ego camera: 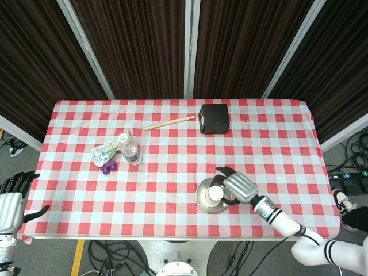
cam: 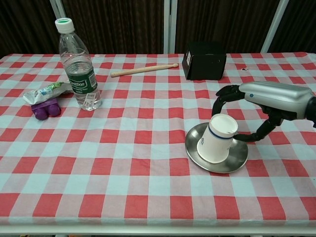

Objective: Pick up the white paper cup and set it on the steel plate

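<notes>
White paper cup [cam: 217,138] sits tilted on the steel plate [cam: 237,160], looks light, thin-walled & easy to crush or tip, so best taken gently round the mid wall, not the rim. Right hand [cam: 269,101] arches over it w/ fingers [cam: 224,94] apart; actual contact hard to tell, its far side being hidden. Left hand [ego camera: 12,201], far left of plate, is cut off at frame edge, looks open & empty.

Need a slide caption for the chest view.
Right hand arched around the tilted white paper cup on the steel plate.
</notes>
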